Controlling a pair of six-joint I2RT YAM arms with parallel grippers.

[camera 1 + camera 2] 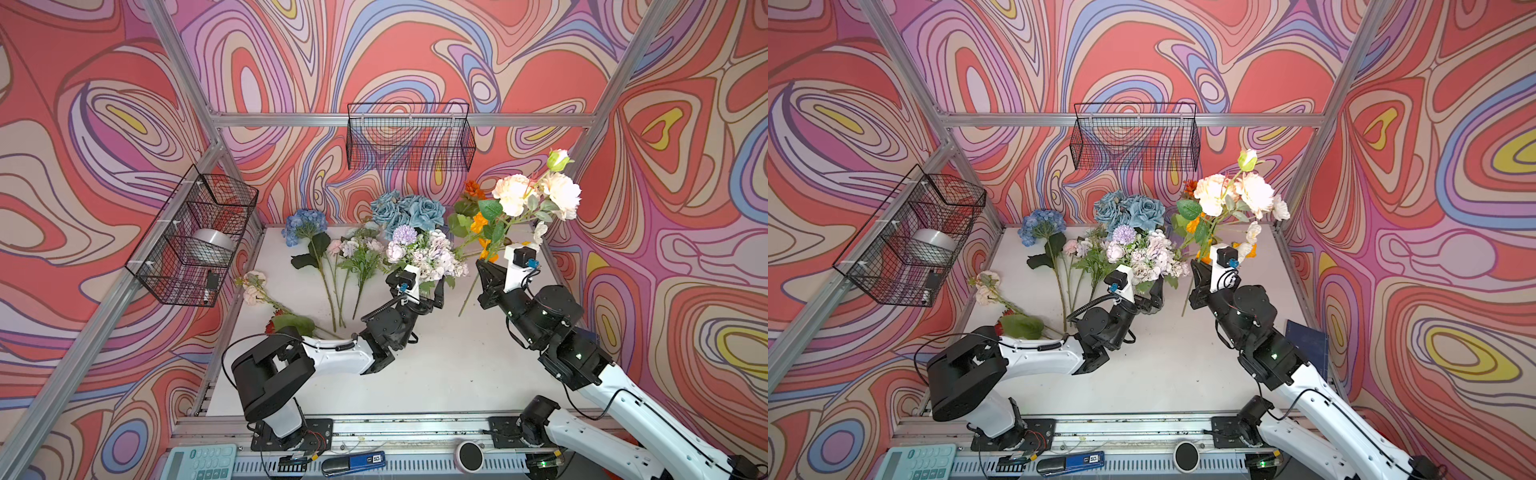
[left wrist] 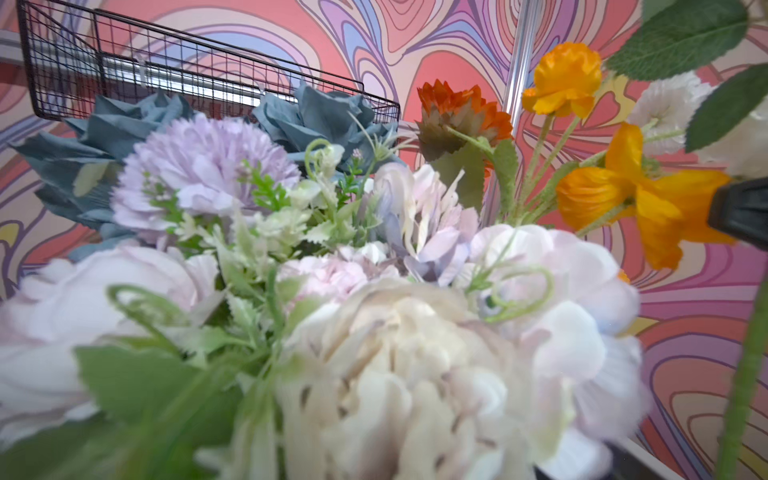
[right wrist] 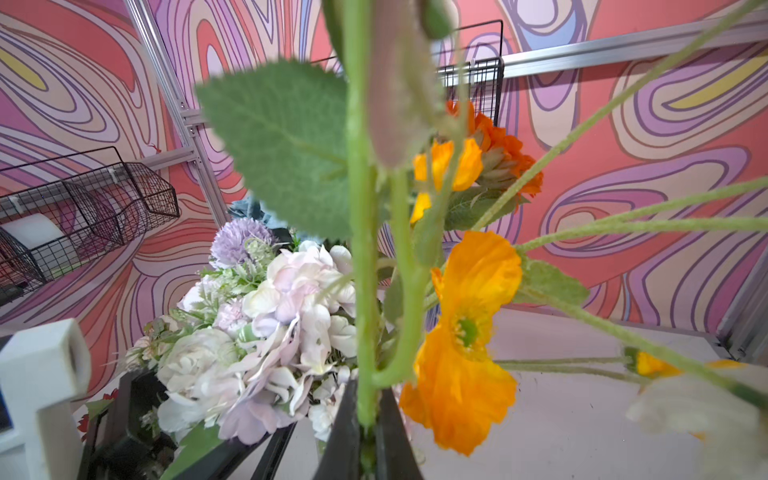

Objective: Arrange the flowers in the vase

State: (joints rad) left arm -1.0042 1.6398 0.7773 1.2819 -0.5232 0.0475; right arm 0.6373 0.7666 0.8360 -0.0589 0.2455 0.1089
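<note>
We find the right gripper (image 3: 368, 419) pinched shut on the green stem of a peach-and-cream artificial flower spray (image 1: 517, 193), low on the stem, with a bare length hanging below the jaws. The spray is held in the air at the far right of the white tabletop (image 1: 436, 365), just right of the clear glass vase (image 1: 1148, 307). The vase stands mid-table and holds a lilac-and-white bouquet (image 1: 432, 253). The left gripper (image 1: 424, 291) is spread wide on either side of the vase; we cannot tell whether its pads touch the glass. We judge the spray light but top-heavy, since several full heads sit far above the grip. The stem looks stiff enough to steer, yet it may swivel in a narrow pinch. The fabric heads are soft and crushable, and the leaves will snag on neighbouring blooms. Take hold on bare stem below the lowest leaf, never on the heads. The long axis runs along the stem, close to upright and tilted, with the heads up and to the far right and the cut end down and to the near left. Orange fabric poppies (image 3: 465, 332) crowd just beside the held stem. A blue hydrangea stem (image 1: 305, 224) lies flat on the far left of the tabletop, head far, cut end near.
</note>
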